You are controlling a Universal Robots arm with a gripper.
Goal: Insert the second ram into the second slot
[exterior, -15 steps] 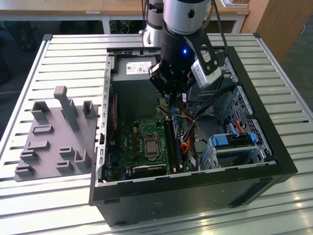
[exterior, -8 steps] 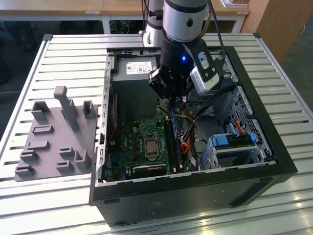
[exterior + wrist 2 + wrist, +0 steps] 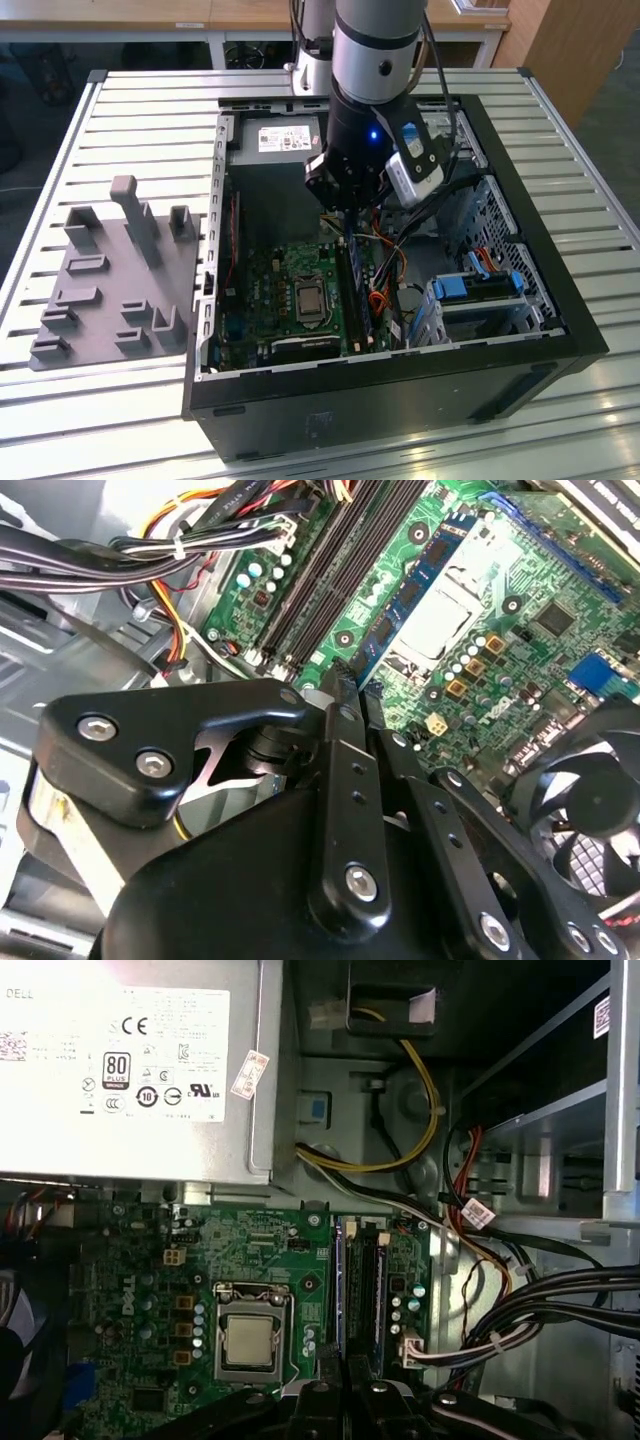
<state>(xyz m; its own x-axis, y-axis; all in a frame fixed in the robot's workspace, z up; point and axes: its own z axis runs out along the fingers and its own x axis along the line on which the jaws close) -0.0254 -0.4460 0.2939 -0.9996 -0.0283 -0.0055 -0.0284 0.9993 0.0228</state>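
**End effector at the memory slots, clamped on the ram**

In the exterior view the arm reaches down into an open black computer case that lies on a white slatted surface. The black end effector hangs just above the green motherboard. To the exterior view's left of the case rests a grey moulded fixture plate.

In both wrist views the end effector has its fingers drawn together on the second ram, a thin, flat blue circuit stick. The stick stands on edge and runs away from the fingertips. It lies just beside the silver square processor socket, with the long black memory slots parallel on its other side. Whether it is pressed fully home cannot be told.

Bundled black cables run near the slots, and a grey metal power supply box sits past the board's far edge.
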